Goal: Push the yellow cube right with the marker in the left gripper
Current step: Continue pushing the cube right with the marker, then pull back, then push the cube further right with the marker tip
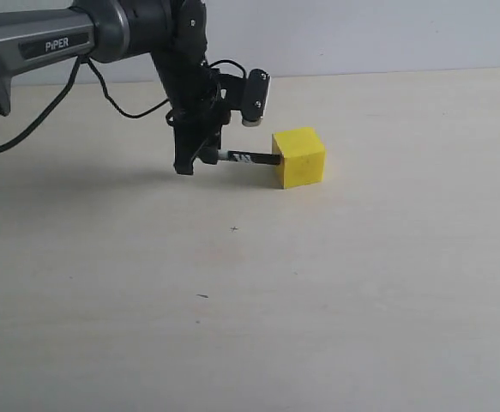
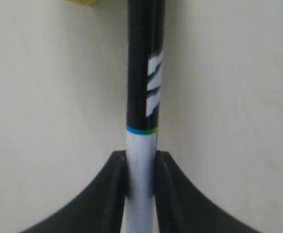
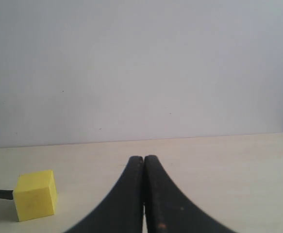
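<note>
My left tool (image 1: 196,161) grips the white end of the marker (image 1: 248,158), so the black end juts out low over the desk (image 1: 335,292) as a pusher. Tip looks to touch the yellow cube (image 1: 299,157), mid-desk, on its left face. Right tool (image 3: 143,162) pinched closed, empty.

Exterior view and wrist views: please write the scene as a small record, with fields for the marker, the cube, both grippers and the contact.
marker: held nearly level, black half pointing at the cube
left gripper: shut on the marker's white barrel
cube: yellow, resting on the table, to the right of the marker in the exterior view
contact: the marker's black end appears to touch the cube's side facing the left gripper
right gripper: shut, holding nothing, apart from the cube
</note>
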`<state>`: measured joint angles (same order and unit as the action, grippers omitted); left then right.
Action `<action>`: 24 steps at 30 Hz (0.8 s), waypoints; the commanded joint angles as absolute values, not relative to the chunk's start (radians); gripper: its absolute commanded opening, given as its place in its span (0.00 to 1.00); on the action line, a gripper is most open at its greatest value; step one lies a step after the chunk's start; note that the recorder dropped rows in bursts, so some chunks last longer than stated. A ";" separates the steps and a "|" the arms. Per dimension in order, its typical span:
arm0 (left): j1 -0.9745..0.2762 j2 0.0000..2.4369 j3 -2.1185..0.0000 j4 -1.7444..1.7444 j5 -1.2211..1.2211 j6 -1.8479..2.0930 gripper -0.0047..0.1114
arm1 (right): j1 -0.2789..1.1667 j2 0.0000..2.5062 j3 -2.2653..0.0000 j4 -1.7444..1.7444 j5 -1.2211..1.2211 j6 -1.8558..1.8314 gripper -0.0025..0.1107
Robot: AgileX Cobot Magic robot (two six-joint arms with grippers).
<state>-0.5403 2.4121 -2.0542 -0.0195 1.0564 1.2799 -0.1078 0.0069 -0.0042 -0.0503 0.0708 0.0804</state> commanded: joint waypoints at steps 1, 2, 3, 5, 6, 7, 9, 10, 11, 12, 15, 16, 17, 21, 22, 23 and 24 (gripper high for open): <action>-0.500 2.409 -2.062 -0.026 1.076 1.207 0.04 | -0.115 0.000 0.000 -0.051 0.066 0.079 0.02; -0.490 2.411 -2.062 -0.026 1.092 1.168 0.04 | -0.115 0.000 0.000 -0.051 0.066 0.079 0.02; -0.484 2.412 -2.062 -0.018 1.125 1.112 0.04 | -0.115 0.000 0.000 -0.051 0.066 0.079 0.02; -0.477 2.418 -2.062 0.009 1.163 1.078 0.04 | -0.115 0.000 0.000 -0.051 0.066 0.079 0.02; -0.477 2.418 -2.062 0.022 1.170 1.070 0.04 | -0.115 0.000 0.000 -0.051 0.066 0.079 0.02; -0.477 2.418 -2.062 0.027 1.178 1.068 0.04 | -0.115 0.000 0.000 -0.051 0.066 0.079 0.02; -0.477 2.418 -2.062 0.027 1.178 1.062 0.04 | -0.115 0.000 0.000 -0.051 0.066 0.079 0.02; -0.477 2.418 -2.062 0.027 1.176 1.062 0.04 | -0.115 0.000 0.000 -0.051 0.066 0.079 0.02; -0.479 2.418 -2.062 0.023 1.174 1.062 0.04 | -0.115 0.000 0.000 -0.051 0.066 0.079 0.02; -0.479 2.418 -2.062 0.021 1.169 1.062 0.04 | -0.115 0.000 0.000 -0.051 0.066 0.079 0.02; -0.484 2.418 -2.062 0.021 1.161 1.062 0.04 | -0.115 0.000 0.000 -0.051 0.066 0.079 0.02; -0.487 2.418 -2.062 0.021 1.153 1.062 0.04 | -0.115 0.000 0.000 -0.051 0.066 0.079 0.02; -0.487 2.418 -2.062 0.021 1.148 1.062 0.04 | -0.115 0.000 0.000 -0.051 0.066 0.079 0.02; -0.495 2.418 -2.062 0.021 1.109 1.045 0.04 | -0.115 0.000 0.000 -0.051 0.066 0.079 0.02; -0.497 2.418 -2.062 0.021 1.098 1.043 0.04 | -0.115 0.000 0.000 -0.051 0.066 0.079 0.02; -0.502 2.418 -2.062 0.021 1.086 1.043 0.04 | -0.115 0.000 0.000 -0.051 0.066 0.079 0.02; -0.505 2.418 -2.062 0.019 1.076 1.043 0.04 | -0.115 0.000 0.000 -0.051 0.066 0.079 0.02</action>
